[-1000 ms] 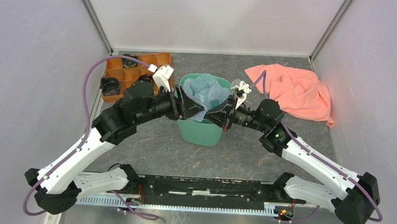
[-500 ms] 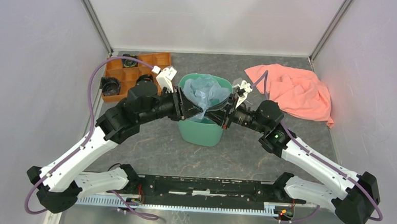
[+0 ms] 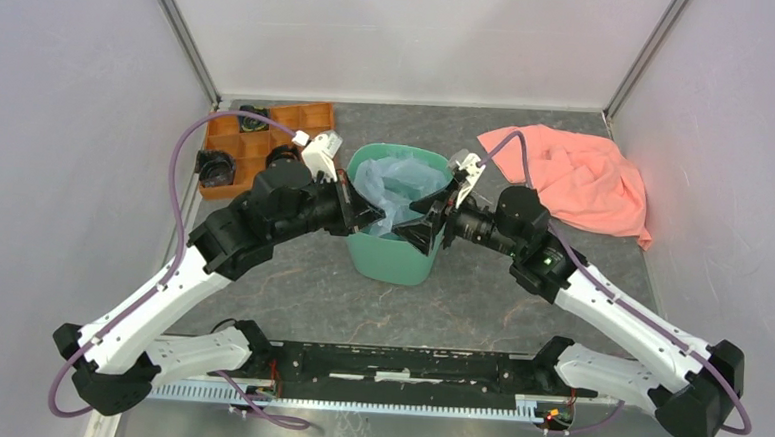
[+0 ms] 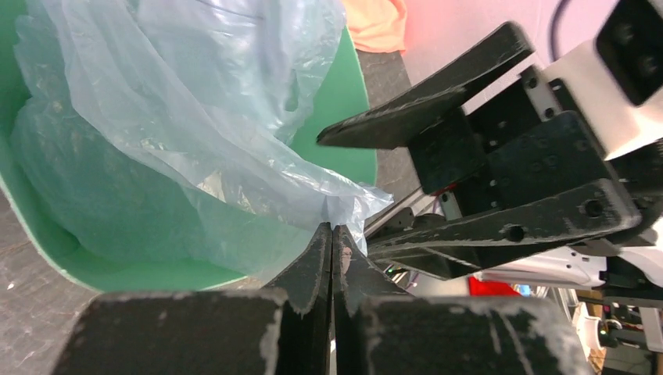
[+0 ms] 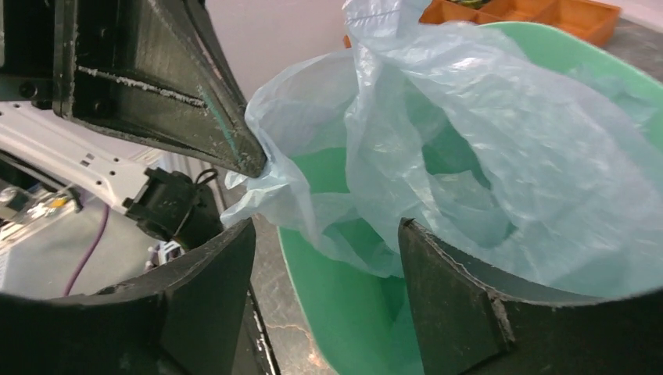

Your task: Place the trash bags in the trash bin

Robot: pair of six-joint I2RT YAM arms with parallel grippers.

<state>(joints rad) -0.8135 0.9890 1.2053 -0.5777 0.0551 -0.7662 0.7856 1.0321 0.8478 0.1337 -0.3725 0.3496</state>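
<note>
Left wrist view: your left fingers (image 4: 313, 266) are pinched shut on a corner of the trash bag (image 4: 180, 117) at the trash bin's (image 4: 344, 94) near rim, with your right fingers (image 5: 446, 297) spread open beside it. Most of the bag lies inside, so next you probably tuck that corner down. Farther off, the pink cloth (image 3: 576, 178) and orange tray (image 3: 257, 142) sit well apart, obstructing nothing.

Counter (image 3: 480, 293) dark grey, speckled, matte, some pale scuffs. Three plain walls close it in: back wall (image 3: 413, 40) white, left wall (image 3: 56, 161) and right wall (image 3: 738, 147) pale with slight lilac tint. Grey metal post in each back corner: left post (image 3: 181, 37), right post (image 3: 650, 52). Brushed metal strip (image 3: 432, 436) along near edge. Light even and soft, shadows faint.
</note>
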